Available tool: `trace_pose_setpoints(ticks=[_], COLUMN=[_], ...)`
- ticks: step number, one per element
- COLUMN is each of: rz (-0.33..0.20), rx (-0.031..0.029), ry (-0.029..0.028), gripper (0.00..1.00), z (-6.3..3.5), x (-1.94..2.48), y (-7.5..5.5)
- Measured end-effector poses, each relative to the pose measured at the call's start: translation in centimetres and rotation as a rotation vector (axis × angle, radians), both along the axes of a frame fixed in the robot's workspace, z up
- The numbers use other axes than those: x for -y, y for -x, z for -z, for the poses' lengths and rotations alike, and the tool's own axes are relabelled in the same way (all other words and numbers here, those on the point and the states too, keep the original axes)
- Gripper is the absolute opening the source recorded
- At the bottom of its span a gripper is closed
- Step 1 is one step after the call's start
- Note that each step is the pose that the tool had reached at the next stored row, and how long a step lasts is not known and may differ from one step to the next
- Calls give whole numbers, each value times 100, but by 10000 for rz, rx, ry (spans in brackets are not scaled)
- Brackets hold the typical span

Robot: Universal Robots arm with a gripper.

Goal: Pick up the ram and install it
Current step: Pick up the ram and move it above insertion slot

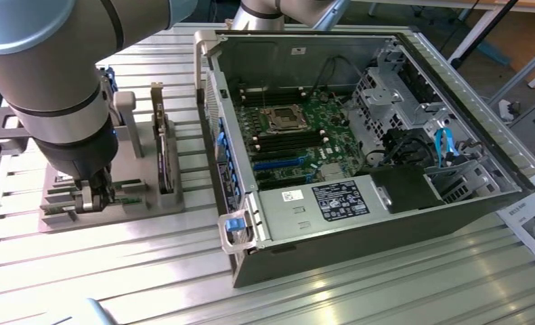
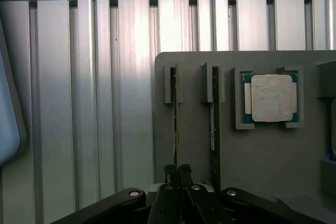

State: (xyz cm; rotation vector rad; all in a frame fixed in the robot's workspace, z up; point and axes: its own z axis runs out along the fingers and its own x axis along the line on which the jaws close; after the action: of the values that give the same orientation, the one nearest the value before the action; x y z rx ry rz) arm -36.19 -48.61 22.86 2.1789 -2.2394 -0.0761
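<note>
Gripper [image 2: 177, 170], down at grey holder [image 2: 252, 166]: clamps shut on the ram [image 2: 175, 114], standing on edge in its slot, pinched between the fingertips. Just beside: second stick [image 2: 215, 124]. Beyond that: CPU chip [image 2: 273, 98]. Well apart: open computer case [image 1: 267, 54].

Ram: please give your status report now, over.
Claw shut on the ram, on edge in the grey holder. Second stick beside it, apart. Nothing seen blocking.
</note>
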Motion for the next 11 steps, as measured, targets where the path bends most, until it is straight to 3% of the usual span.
trace_pose_setpoints(ticks=[11], rz=[0], rx=[0], ry=[0], gripper=[12], z=[-118], x=[0], y=[0])
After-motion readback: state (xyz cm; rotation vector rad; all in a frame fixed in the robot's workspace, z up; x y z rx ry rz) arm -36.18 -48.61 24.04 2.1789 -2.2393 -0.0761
